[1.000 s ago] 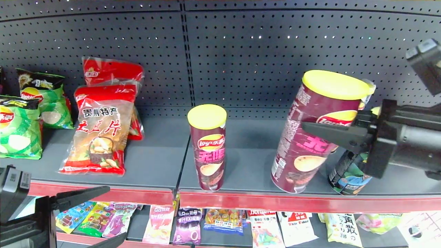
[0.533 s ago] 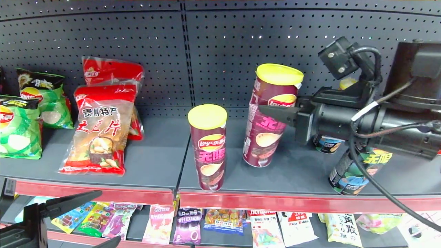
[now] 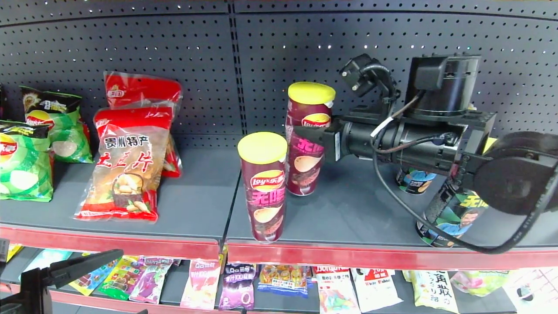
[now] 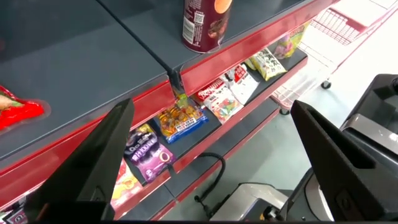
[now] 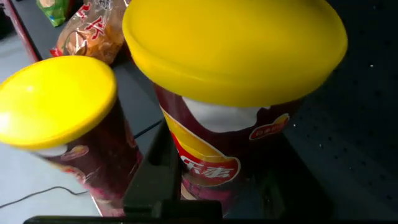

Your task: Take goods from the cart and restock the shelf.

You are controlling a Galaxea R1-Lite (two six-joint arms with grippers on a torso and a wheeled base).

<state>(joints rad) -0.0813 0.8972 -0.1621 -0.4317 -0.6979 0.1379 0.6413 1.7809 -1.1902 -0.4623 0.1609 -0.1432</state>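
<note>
A maroon chip can with a yellow lid (image 3: 308, 131) stands upright at the back of the grey shelf (image 3: 348, 213), and my right gripper (image 3: 307, 131) is shut on its upper half from the right. Whether its base touches the shelf is unclear. In the right wrist view the held can (image 5: 236, 81) is close up, one dark finger (image 5: 154, 180) against its side. A second matching can (image 3: 263, 187) (image 5: 56, 106) stands in front, near the shelf edge. My left gripper (image 4: 212, 104) hangs open, holding nothing, below the shelf's red front lip (image 4: 99, 137).
Red snack bags (image 3: 126, 170) and green chip bags (image 3: 26, 157) fill the shelf's left side. Two dark cans (image 3: 449, 218) (image 3: 414, 179) stand under my right arm. Small packets (image 3: 279, 279) lie on the lower shelf. A red wire cart (image 4: 348, 25) stands on the floor.
My right arm has carried the maroon can leftward and deeper onto the shelf, to just behind the front can. My left gripper has barely moved.
</note>
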